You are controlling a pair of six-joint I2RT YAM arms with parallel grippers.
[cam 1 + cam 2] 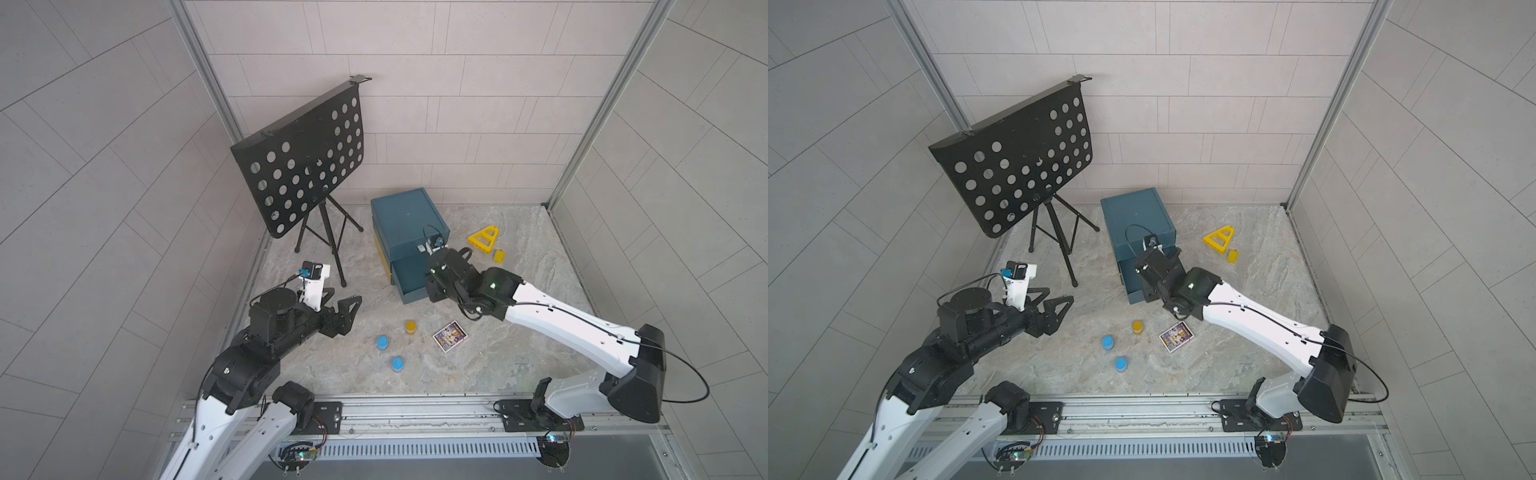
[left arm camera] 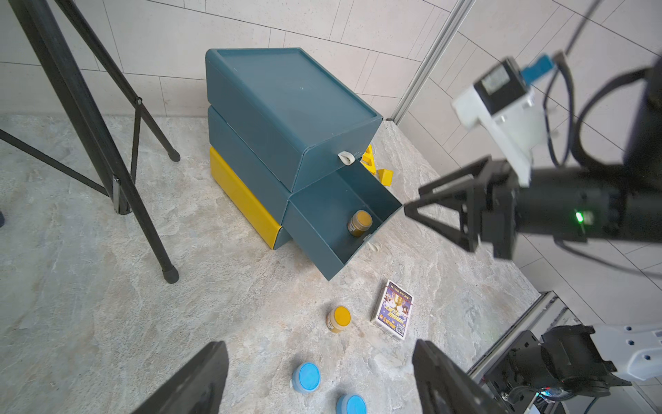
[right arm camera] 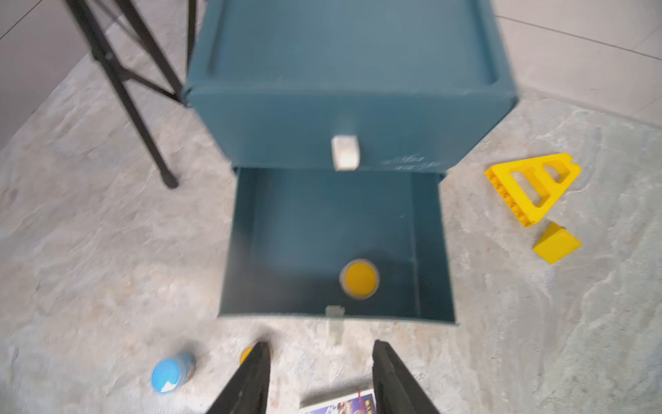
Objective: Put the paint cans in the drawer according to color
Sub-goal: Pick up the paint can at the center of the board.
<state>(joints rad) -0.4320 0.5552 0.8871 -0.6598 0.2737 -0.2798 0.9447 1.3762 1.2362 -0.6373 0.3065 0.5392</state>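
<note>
Worktop [image 1: 519, 340]: grey-beige marbled stone look, boxed in by pale tiled walls [image 1: 457, 104] on 3 sides w/ alu corner posts. A metal rail runs along the near edge under both arm bases. Paint cans in sight: 4. The far blue can [image 1: 382, 342] and near blue can [image 1: 397, 364] stand close together on open worktop, and the loose amber can [image 1: 410, 326] is just beyond them. The stowed amber can [image 2: 360, 223] stands upright in the open drawer [image 2: 322, 215], near its front wall. Drawer unit [image 1: 405, 220]: 1, w/ 3 tiers, top 2 teal, bottom yellow; the middle one is pulled out. Also 1 card box [image 1: 450, 336] flat beside the loose amber can, 1 yellow triangular frame [image 1: 483, 240] and 1 small yellow block [image 1: 499, 255] right of the unit, and 1 black perforated music stand [image 1: 299, 162] on a tripod to its left. Right gripper [image 3: 320, 344]: fingers apart, nothing between them, just in front of the drawer's front edge; in both top views that arm covers the drawer. Left gripper [image 2: 318, 344]: fingers spread, empty, off to the left, well short of the cans.
</note>
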